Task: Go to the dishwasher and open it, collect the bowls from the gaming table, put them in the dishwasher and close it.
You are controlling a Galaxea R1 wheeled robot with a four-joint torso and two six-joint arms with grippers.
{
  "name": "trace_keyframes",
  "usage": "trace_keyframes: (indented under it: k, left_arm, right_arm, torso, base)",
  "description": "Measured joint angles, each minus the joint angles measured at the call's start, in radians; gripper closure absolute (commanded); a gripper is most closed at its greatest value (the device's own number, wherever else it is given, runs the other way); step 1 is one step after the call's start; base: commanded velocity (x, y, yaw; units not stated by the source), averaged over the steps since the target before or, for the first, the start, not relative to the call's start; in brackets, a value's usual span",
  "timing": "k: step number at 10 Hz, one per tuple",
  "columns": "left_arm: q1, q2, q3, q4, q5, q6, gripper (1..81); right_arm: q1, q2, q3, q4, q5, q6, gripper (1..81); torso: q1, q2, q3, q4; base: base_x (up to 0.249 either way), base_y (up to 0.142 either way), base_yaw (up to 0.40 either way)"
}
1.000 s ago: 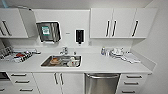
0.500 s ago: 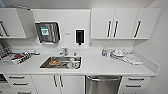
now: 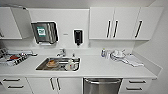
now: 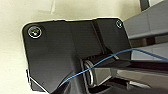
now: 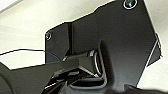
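Closer now: dishwasher [image 3: 102,85] shut, ahead.

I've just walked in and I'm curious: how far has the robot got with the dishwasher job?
Early days. Done: it has reached the kitchen counter and faces the stainless-steel-fronted dishwasher under the white worktop, right of the steel sink. In hand: nothing visible. Left: the dishwasher door is closed, so opening it, fetching the bowls, loading and closing all remain.

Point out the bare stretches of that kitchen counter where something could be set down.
The widest bare patch of the counter lies between the sink and the dishes pile, above the dishwasher. A narrow strip runs before the sink. Crowded: the rack end and the dishes corner.
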Motion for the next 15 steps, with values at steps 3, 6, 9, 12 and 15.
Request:
trace_keyframes:
  k: [3,6,9,12,15]
  left_arm:
    - [-0.004,0.000,0.000,0.000,-0.001,0.000,1.0]
    - [-0.004,0.000,0.000,0.000,-0.001,0.000,1.0]
    - [-0.005,0.000,0.000,0.000,-0.001,0.000,1.0]
    - [-0.004,0.000,0.000,0.000,-0.001,0.000,1.0]
    - [-0.004,0.000,0.000,0.000,-0.001,0.000,1.0]
  right_arm:
    - [-0.001,0.000,0.000,0.000,0.000,0.000,1.0]
    - [0.001,-0.001,0.000,0.000,0.000,0.000,1.0]
    - [0.001,0.000,0.000,0.000,0.000,0.000,1.0]
    - [0.001,0.000,0.000,0.000,0.000,0.000,1.0]
    - [0.001,0.000,0.000,0.000,0.000,0.000,1.0]
  torso:
    - [0.000,0.000,0.000,0.000]
    - [0.000,0.000,0.000,0.000]
    - [0.000,0.000,0.000,0.000]
    - [0.000,0.000,0.000,0.000]
    - [0.000,0.000,0.000,0.000]
  base:
    - [0.090,-0.070,0.000]
    - [0.090,-0.070,0.000]
    - [0.090,-0.074,0.000]
    - [0.090,-0.074,0.000]
    - [0.090,-0.073,0.000]
